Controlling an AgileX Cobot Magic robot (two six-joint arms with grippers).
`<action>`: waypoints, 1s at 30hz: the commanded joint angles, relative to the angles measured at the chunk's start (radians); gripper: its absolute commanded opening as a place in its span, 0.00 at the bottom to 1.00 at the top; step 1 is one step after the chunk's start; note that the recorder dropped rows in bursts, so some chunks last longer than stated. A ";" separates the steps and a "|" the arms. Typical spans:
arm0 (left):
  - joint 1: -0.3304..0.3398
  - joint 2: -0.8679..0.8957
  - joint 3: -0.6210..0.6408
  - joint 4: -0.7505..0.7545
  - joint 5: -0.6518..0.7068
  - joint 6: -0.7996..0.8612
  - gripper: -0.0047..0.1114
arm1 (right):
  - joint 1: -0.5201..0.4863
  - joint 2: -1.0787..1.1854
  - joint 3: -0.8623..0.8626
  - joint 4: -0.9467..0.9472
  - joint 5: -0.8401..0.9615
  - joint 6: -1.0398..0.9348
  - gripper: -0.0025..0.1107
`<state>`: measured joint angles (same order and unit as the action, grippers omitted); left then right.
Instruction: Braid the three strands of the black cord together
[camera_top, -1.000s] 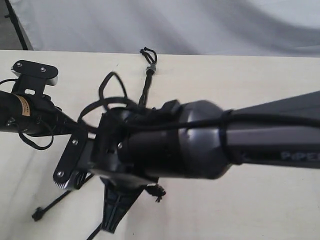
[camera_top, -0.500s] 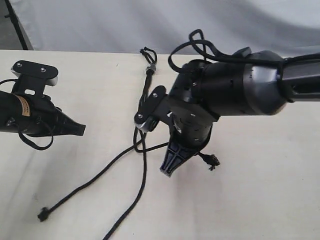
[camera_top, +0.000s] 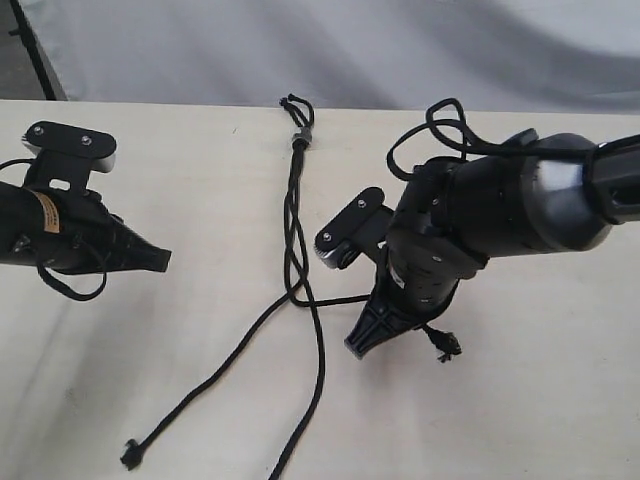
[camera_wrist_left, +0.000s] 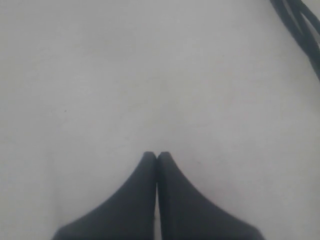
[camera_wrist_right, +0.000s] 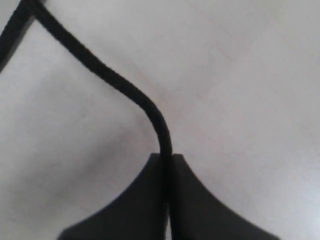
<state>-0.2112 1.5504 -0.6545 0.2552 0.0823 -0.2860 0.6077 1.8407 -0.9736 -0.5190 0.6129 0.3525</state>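
Observation:
The black cord lies on the table, its grey-black bead (camera_top: 300, 138) and short loop (camera_top: 296, 103) at the far edge. The three strands run twisted together down to a crossing (camera_top: 296, 288). One strand (camera_top: 200, 385) trails to the lower left and ends in a knotted tip (camera_top: 130, 455). A second strand (camera_top: 318, 380) runs down out of frame. The third strand (camera_top: 340, 299) (camera_wrist_right: 120, 82) leads right into my right gripper (camera_top: 360, 347) (camera_wrist_right: 166, 157), which is shut on it; its knotted tip (camera_top: 445, 347) sticks out behind. My left gripper (camera_top: 160, 260) (camera_wrist_left: 156, 155) is shut and empty, left of the cord.
The pale table (camera_top: 520, 420) ends at a grey cloth backdrop (camera_top: 400, 50). Thick wiring loops rise from the right arm (camera_top: 440, 130) and hang under the left arm (camera_top: 70, 290). Two strands (camera_wrist_left: 300, 20) cross one corner of the left wrist view.
My right arm has swung from over the cord's middle to the right, carrying its strand across the other two. The lower-left strand's tip has shifted. The left arm has not moved.

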 joint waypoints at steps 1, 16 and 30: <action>0.002 -0.010 0.007 -0.005 0.003 -0.009 0.04 | -0.007 0.014 0.005 -0.038 0.007 0.055 0.32; -0.426 -0.010 0.007 -0.141 0.152 0.002 0.04 | -0.007 -0.242 0.012 -0.136 -0.049 0.155 0.72; -0.691 0.160 0.007 -0.184 -0.015 -0.060 0.51 | -0.009 -0.240 0.025 -0.132 -0.037 0.155 0.72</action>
<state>-0.8955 1.6914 -0.6545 0.0815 0.1131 -0.3254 0.6040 1.6064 -0.9528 -0.6461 0.5648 0.5016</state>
